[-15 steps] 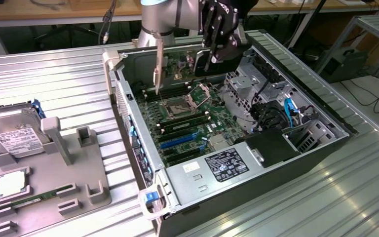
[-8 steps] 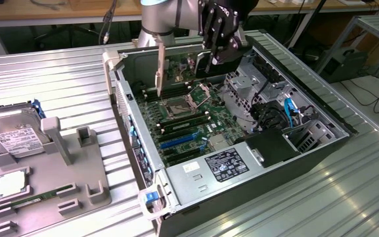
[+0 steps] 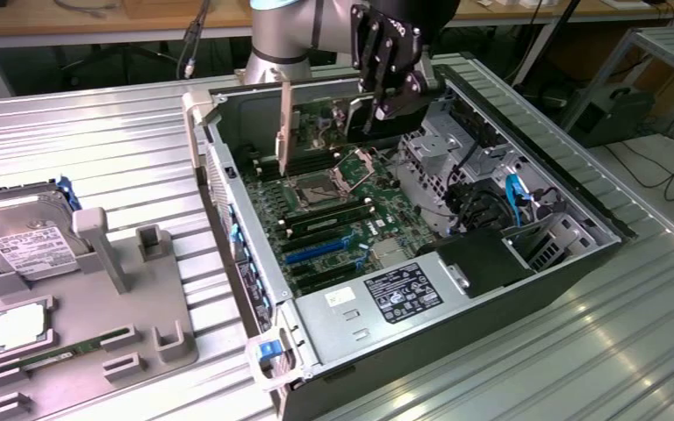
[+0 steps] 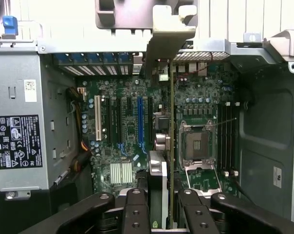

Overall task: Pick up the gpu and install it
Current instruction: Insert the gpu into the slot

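My gripper (image 3: 386, 103) is shut on the gpu (image 3: 313, 123), a thin card held on edge above the open computer case (image 3: 571, 189). Its silver end bracket (image 3: 283, 132) hangs at the exterior view's left side of the card. In the wrist view the gpu (image 4: 169, 146) runs edge-on between the black fingers (image 4: 136, 209) of the gripper (image 4: 161, 207). Its bracket (image 4: 167, 36) is at the far end, over the case's rear wall. The card hovers above the motherboard (image 3: 354, 224), near the blue expansion slot (image 4: 140, 122), and is apart from the board.
Inside the case are a CPU socket (image 4: 198, 144), a white slot (image 4: 97, 124), a power supply (image 3: 390, 296) and drive cages (image 3: 437, 149). At the exterior view's left, a grey holder (image 3: 97, 303) carries a silver hard drive (image 3: 21, 244) and a green memory stick (image 3: 68, 355).
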`<action>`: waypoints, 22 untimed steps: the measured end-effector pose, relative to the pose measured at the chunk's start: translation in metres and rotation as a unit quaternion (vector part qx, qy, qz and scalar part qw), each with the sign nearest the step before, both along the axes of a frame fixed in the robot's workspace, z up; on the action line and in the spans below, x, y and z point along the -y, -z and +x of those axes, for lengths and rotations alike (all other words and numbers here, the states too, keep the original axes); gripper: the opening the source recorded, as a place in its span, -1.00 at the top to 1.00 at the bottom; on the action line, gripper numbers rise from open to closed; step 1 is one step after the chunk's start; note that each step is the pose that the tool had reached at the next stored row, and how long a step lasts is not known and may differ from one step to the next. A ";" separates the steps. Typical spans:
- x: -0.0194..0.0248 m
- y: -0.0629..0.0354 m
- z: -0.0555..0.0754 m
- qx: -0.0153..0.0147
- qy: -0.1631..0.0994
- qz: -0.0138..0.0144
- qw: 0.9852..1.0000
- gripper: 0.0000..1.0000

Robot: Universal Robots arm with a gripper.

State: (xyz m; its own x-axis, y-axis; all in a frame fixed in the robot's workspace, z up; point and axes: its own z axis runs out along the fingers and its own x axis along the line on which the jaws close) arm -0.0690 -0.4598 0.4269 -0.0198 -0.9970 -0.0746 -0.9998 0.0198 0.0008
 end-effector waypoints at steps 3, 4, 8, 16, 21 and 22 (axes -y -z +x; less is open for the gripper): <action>0.0000 0.0048 0.000 0.000 0.000 0.000 1.000 0.44; 0.0000 0.0064 0.000 0.000 0.000 0.000 1.000 0.44; 0.0000 0.0136 0.000 0.000 0.000 0.000 1.000 0.44; 0.0000 0.0249 0.000 0.000 0.000 0.000 1.000 0.44; 0.0000 0.0330 0.000 0.000 0.000 0.000 1.000 0.44; 0.0000 0.0346 0.000 0.000 0.000 0.000 1.000 0.44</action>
